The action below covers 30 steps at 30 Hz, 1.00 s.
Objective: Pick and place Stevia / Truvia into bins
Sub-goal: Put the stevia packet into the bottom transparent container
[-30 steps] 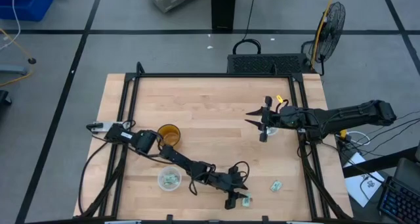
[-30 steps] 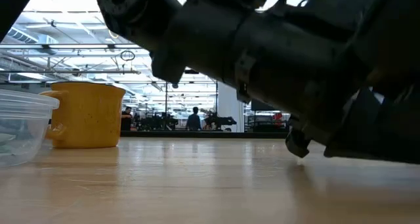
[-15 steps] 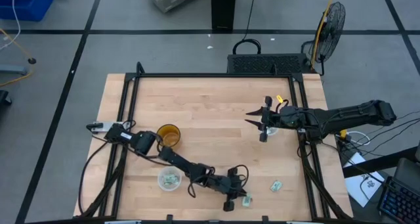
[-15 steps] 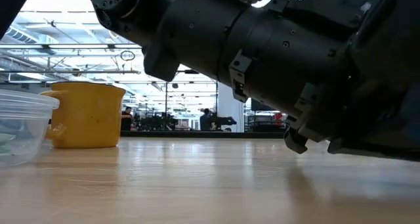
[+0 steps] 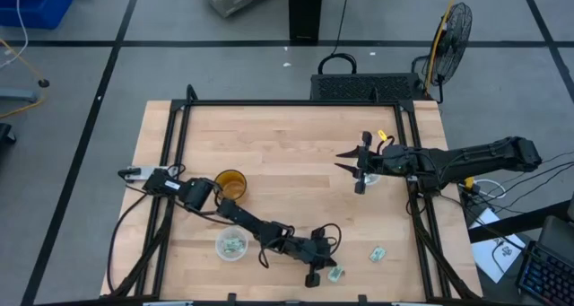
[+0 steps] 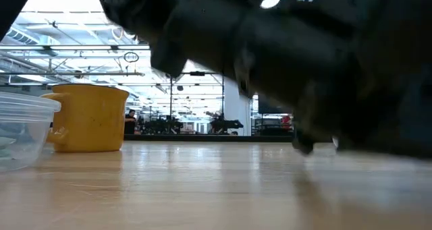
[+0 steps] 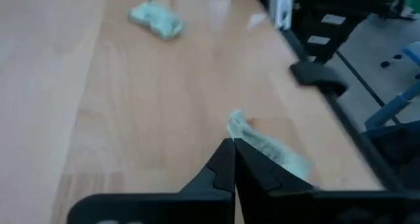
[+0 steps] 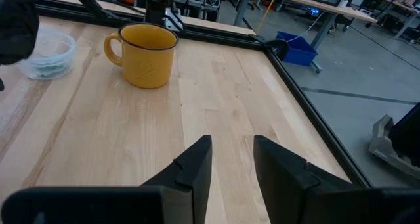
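Pinching a pale green packet (image 7: pixel 266 144) at the tabletop's (image 5: pixel 287 153) near edge, the left gripper (image 7: pixel 233 159) has its fingers shut on one end. Thin, limp paper; likely to droop, so the grip is better mid-packet. Right gripper (image 8: pixel 231 159) hovers part-open, empty.

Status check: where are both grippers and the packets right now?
Left gripper shut on packet, near front edge. Right gripper open, idle. Second packet loose; nothing blocking.
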Each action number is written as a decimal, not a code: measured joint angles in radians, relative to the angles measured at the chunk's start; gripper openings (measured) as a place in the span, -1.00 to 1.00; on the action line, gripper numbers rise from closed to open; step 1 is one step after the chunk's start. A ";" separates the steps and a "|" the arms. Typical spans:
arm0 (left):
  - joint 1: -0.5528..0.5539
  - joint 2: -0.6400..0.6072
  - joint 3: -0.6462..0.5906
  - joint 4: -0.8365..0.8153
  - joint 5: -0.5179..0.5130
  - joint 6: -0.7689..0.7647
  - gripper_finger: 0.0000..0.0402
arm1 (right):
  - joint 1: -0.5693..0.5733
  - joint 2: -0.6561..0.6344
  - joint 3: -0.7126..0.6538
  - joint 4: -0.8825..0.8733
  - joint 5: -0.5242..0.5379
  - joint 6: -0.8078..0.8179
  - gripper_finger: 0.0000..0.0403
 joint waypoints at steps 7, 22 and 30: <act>-0.020 -0.163 0.001 -0.266 0.006 0.092 -0.99 | 0.000 0.000 0.000 0.000 0.000 0.000 -0.47; -0.159 -0.615 0.001 -1.403 -0.076 -0.254 -0.99 | 0.000 0.000 0.000 0.000 0.000 0.000 -0.48; -0.234 -0.580 -0.039 -1.238 -0.216 -0.360 -0.88 | 0.000 0.000 0.000 0.000 0.000 0.000 -0.47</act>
